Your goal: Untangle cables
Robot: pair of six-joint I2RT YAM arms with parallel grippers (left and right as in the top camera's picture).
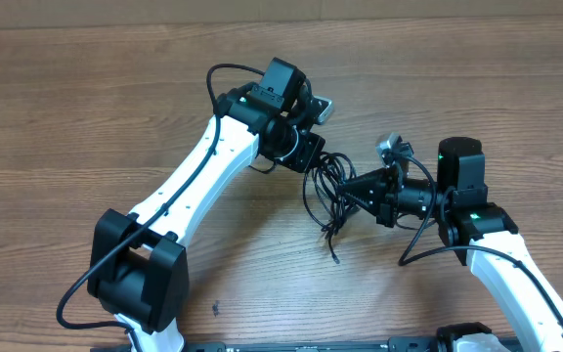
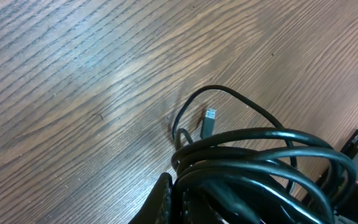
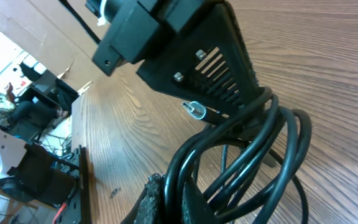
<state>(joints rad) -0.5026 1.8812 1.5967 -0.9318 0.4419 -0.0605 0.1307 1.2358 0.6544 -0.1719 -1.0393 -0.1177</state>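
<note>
The left gripper (image 1: 310,156) and the right gripper (image 1: 353,186), two in all, are each closed tight on the cables (image 1: 326,192). These form one bunch of thin, glossy black cords looped over one another between the two, near the middle of the wooden tabletop (image 1: 86,108). How many separate cords make it up cannot be told; one loose strand trails toward the near edge, and one small silver-tipped plug (image 2: 209,121) sticks out beside the loops.

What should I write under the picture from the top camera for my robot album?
The left gripper and right gripper both pinch one tangled bunch of black cables over a wooden table.
</note>
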